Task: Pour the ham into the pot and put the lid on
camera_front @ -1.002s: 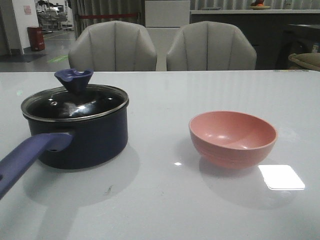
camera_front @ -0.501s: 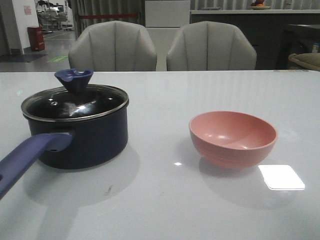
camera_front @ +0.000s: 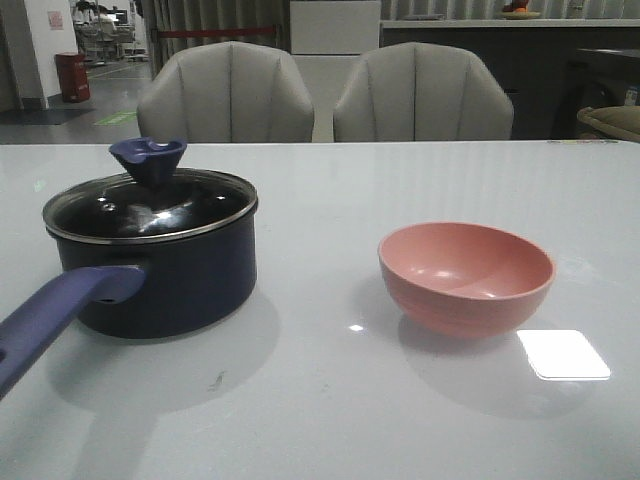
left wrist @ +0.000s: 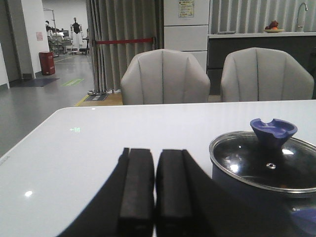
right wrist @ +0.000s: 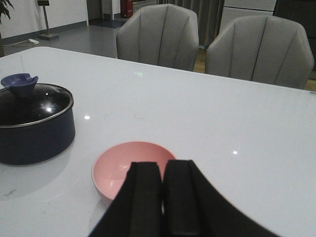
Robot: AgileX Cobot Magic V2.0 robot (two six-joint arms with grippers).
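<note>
Left tool (left wrist: 155,190) beside lidded pot (left wrist: 264,185)

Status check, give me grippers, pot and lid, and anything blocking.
Left gripper shut, empty. Right gripper shut, empty, above pink bowl. Lid seated on pot; bowl looks empty. Nothing blocking.

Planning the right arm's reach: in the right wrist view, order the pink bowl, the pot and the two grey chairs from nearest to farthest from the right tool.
1. Pink bowl, just ahead of the shut right tool.
2. Pot, farther off to one side, lid on.
3. Grey chairs, beyond the table's far edge; too close to rank apart.
</note>
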